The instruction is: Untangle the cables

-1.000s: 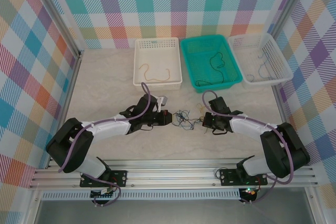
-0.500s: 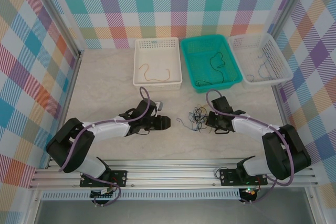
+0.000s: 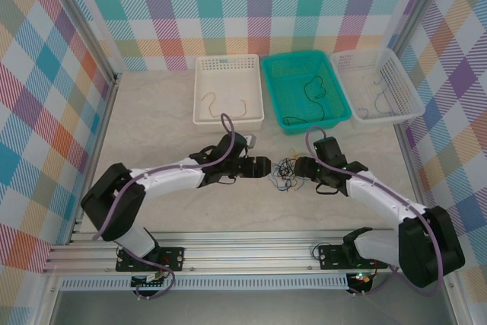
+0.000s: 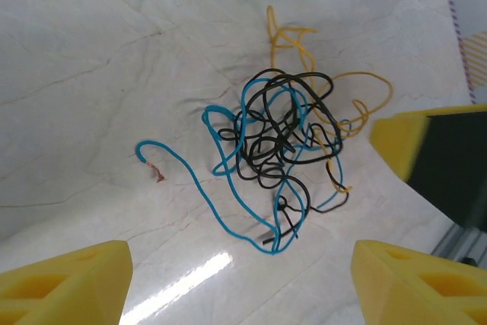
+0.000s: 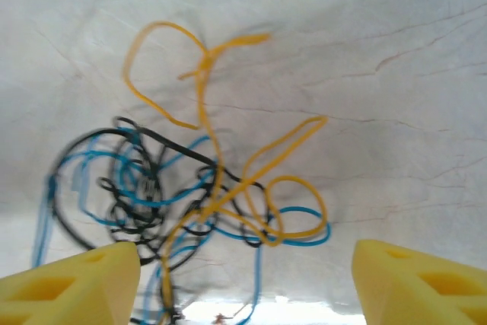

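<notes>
While left tool (image 3: pixel 261 167), right tool (image 3: pixel 301 165) gape, cables (image 3: pixel 283 170) tangled between.

Marble-look table (image 3: pixel 152 127) with three baskets along the far edge: white basket (image 3: pixel 199 89) at 11 o'clock, teal basket (image 3: pixel 297 55) at 12, mesh basket (image 3: pixel 364 52) at 1. Plaid walls (image 3: pixel 243 5) around; aluminium rail (image 3: pixel 243 253) at 6.
</notes>
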